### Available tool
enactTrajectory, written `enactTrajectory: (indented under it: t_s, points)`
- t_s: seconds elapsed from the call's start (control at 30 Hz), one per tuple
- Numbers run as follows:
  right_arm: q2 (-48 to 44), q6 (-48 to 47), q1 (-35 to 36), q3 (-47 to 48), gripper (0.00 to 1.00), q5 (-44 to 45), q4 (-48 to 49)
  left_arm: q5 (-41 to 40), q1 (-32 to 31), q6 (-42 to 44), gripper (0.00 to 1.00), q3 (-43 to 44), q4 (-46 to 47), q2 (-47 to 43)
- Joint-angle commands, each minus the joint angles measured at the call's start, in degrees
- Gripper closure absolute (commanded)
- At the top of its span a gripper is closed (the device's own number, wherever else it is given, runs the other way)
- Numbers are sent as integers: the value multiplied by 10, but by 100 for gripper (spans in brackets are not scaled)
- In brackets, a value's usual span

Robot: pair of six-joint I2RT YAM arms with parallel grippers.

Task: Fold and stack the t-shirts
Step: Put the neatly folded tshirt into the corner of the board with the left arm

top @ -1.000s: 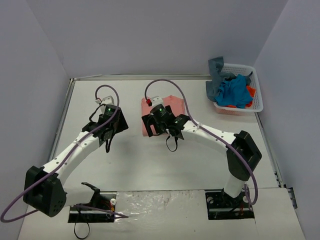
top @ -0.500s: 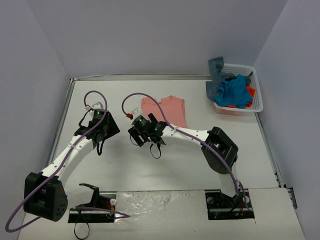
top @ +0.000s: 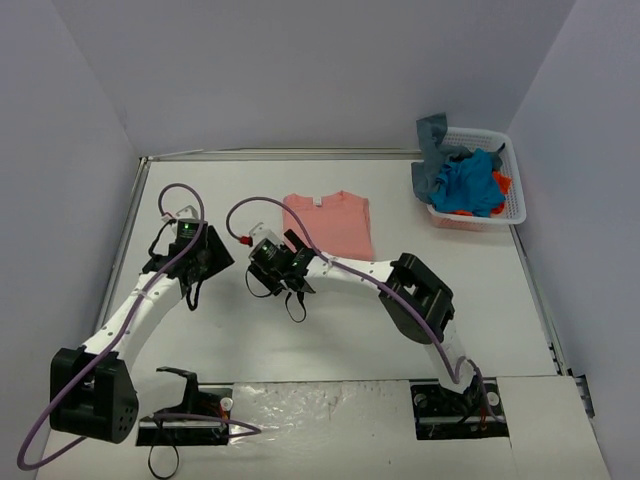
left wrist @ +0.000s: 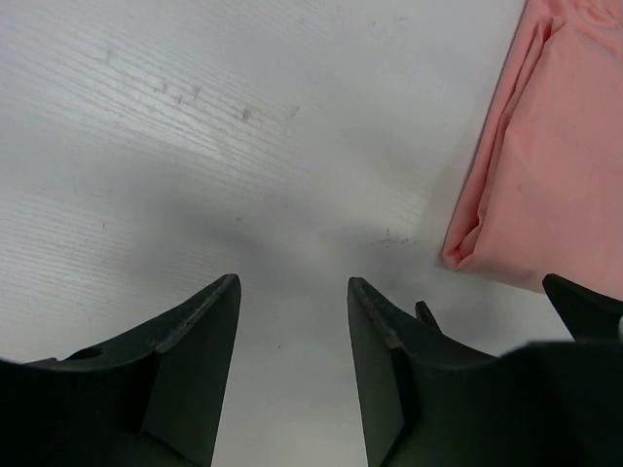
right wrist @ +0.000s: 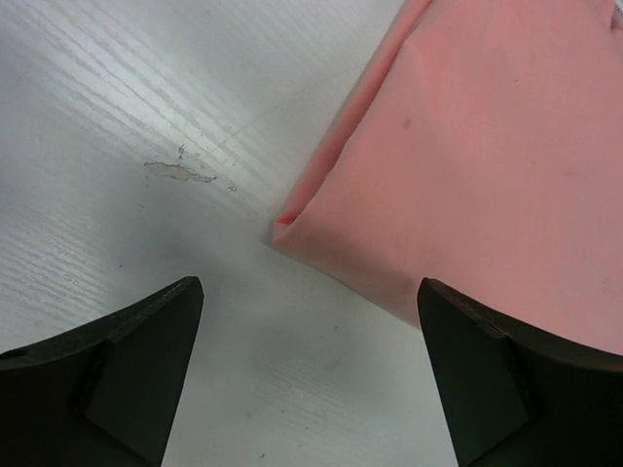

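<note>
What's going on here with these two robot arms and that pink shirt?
The arms are folding t-shirts and stacking them. A salmon-pink t-shirt lies folded flat on the table. Neither arm holds it: the left gripper and the right gripper both hover open and empty over bare table to the shirt's left. A bright blue shirt, a grey-blue shirt and an orange-red shirt sit crumpled in the white basket, not yet folded.

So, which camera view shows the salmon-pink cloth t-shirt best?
The top external view: there nearly the whole folded salmon-pink cloth t-shirt shows, with its collar. The left wrist view catches only one folded corner at its right edge; the right wrist view shows a larger part around a corner, never the full outline.
</note>
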Motion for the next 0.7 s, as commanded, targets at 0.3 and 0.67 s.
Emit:
enactTrajectory:
  t_s: [0.3, 0.67]
  points:
    - [56, -25, 30, 34, 11, 96, -29, 32, 19, -1, 53, -12, 23, -2]
    - [91, -40, 28, 44, 11, 118, -29, 43, 23, 2, 53, -11, 30, 10]
